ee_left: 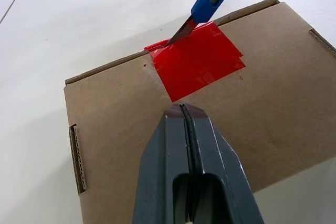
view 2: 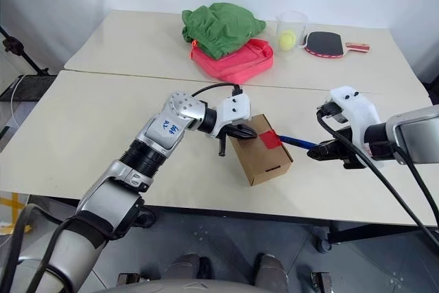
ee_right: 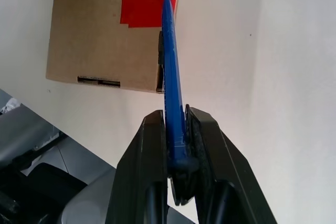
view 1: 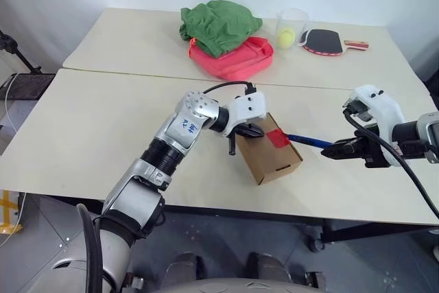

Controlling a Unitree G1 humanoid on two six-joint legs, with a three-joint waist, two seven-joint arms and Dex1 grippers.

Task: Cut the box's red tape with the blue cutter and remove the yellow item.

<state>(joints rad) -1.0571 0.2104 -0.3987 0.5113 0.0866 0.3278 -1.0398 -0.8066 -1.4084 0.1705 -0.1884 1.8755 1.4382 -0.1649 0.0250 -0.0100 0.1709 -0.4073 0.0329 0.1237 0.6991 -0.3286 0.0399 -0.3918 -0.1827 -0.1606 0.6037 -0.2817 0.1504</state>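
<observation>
On the near cream table (view 1: 89,135), close to its front edge, lies the small brown cardboard box (view 1: 271,159), flaps closed, tab slots showing on its side, a red tape (ee_left: 198,60) patch stuck across the seam at its right top edge. Pressed down on the box top just left of the tape, the left gripper (ee_left: 184,111), black fingers shut tight together with nothing between them. Held from the right, the blue cutter (view 1: 309,141), clamped by its rear end between the fingers of the right gripper (ee_right: 177,129), blade tip touching the tape's edge at the seam. Well apart on the far table: green cloth (view 1: 218,24) heaped on a pink-red bag (view 1: 236,60), clear cup (view 1: 291,27) with a yellow-green ball (view 1: 285,38), red-and-black paddle (view 1: 326,41)
</observation>
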